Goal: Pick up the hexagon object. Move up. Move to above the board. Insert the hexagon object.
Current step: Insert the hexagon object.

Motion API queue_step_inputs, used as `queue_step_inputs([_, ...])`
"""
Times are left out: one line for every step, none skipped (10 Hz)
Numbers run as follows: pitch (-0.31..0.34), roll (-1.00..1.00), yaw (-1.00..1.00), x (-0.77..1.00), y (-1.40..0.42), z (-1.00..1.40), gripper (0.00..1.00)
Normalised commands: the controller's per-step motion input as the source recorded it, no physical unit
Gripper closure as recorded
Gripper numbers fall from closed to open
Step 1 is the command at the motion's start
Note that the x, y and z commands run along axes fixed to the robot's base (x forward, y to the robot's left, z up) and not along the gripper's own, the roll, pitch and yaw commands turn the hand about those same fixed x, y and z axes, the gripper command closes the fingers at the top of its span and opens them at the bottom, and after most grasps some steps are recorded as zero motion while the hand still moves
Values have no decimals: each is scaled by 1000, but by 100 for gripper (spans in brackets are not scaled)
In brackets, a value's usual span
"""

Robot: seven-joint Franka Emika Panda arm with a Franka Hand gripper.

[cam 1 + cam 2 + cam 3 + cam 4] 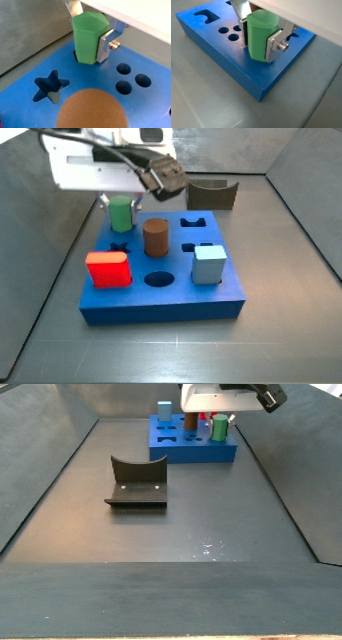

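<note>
In a side view, the board [160, 298] lies nearest on the dark table [287, 328], a thick blue block with shaped holes in its top. At its front stand a red block [108, 269] and a pale blue block [209, 264], with a round hole [160, 280] between them. Behind these rises the brown cylinder [156, 237], upright in the board. Further back, at the board's far corner, the hexagon object [120, 214] stands upright, a slim green peg with its lower end in the board. The claw [120, 206] grips it from either side, hanging from the white wrist above. Beyond the board, a dark olive arch-shaped block [211, 195] rests on the table near the back wall.

In both wrist views the silver fingers [105, 45] press flat against the green peg's [89, 37] sides, and its base sits in a hole at the board's [93, 82] corner. A star hole [51, 85] and three small round holes [131, 79] lie close by, and in one view the brown cylinder's top [91, 110] fills the foreground.
</note>
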Motion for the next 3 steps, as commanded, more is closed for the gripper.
queue_step_inputs([0,77,0,0,-69,-229,100])
queue_step_inputs([-16,0,0,0,0,0,100])
queue_step_inputs([0,0,0,0,0,0,100])
